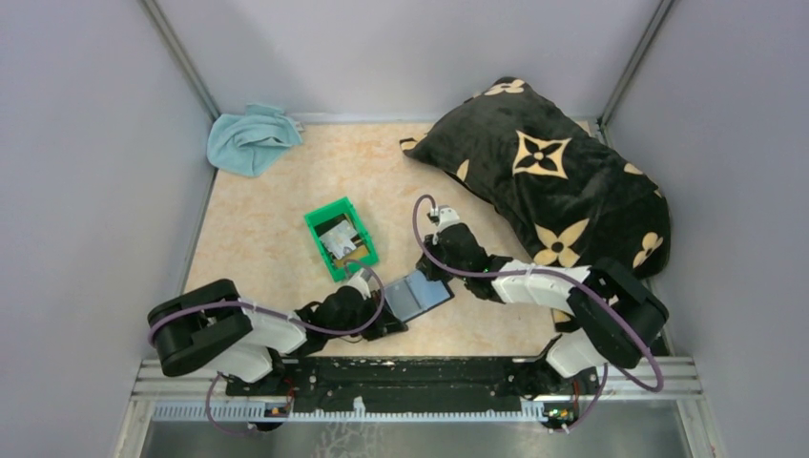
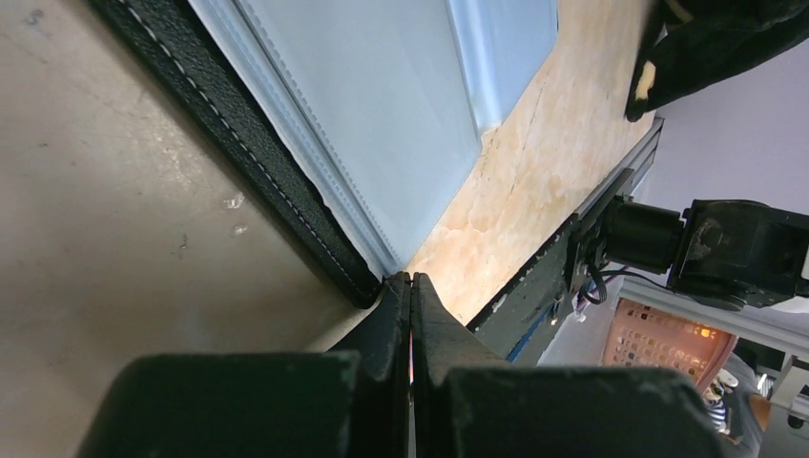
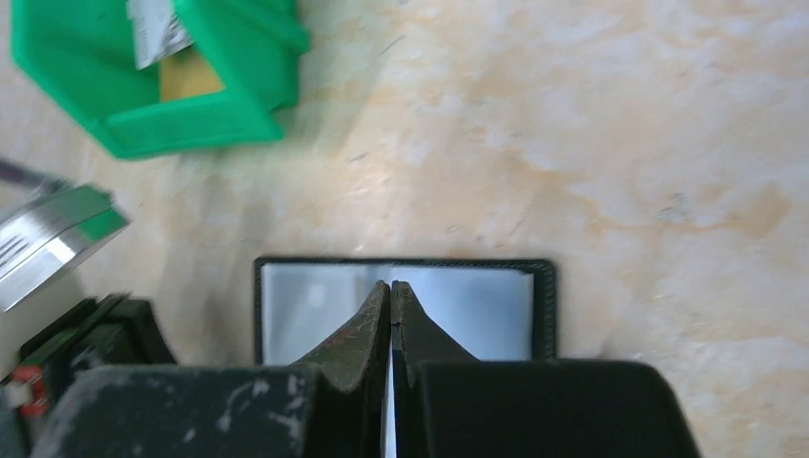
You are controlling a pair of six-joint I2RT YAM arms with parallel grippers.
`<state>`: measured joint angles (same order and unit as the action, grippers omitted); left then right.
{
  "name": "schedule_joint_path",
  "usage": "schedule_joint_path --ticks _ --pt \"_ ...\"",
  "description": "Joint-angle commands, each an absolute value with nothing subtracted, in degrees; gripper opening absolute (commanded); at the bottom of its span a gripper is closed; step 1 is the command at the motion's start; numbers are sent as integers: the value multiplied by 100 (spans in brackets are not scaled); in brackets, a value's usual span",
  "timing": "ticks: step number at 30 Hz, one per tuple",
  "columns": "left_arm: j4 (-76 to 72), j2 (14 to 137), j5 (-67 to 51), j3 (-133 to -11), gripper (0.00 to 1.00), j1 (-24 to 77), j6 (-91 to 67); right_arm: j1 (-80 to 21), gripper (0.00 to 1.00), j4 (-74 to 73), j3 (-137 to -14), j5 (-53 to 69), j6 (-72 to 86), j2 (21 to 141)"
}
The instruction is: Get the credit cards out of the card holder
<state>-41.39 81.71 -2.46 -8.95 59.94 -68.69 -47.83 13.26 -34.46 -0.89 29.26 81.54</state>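
The open card holder (image 1: 420, 294) lies flat just beside the green bin (image 3: 191, 124), the left gripper (image 2: 410, 279) shut at its corner and the right gripper (image 3: 392, 284) shut over its pale panel, so the closed tips may only shove it or snag a sleeve.

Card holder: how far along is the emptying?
Done: cards lie in the green bin, and the visible panels of the card holder look bare. In hand: left gripper shut at its stitched edge, right gripper shut over an inner panel; neither visibly holds a card. Left: any cards in hidden pockets, which I cannot tell.
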Motion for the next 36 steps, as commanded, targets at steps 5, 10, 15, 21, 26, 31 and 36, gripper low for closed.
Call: schedule_joint_path --ticks 5,10,15,21,26,31,36 --pt "-3621 7867 -138 -788 0 5941 -6683 -4246 0 1360 -4271 -102 2348 9062" --pt "-3498 7786 -158 -756 0 5874 -6652 -4245 0 1489 -4497 -77 2368 9792" --pt "-3448 7638 -260 -631 0 5704 -6616 -4245 0 1485 -4208 -39 2363 9630" --pt "-3381 7606 -439 -617 0 5500 -6439 -4245 0 1409 -3705 33 2444 9010" --pt "-3417 7783 -575 -765 0 5453 -6343 -4245 0 1368 -3437 69 2554 8653" --pt "-3601 8002 -756 -819 0 5451 -6342 -4245 0 1303 -3411 -10 2549 8481" --pt "-4263 8049 -1216 -864 0 5478 -5961 -4245 0 1520 -3359 -326 2557 7873"
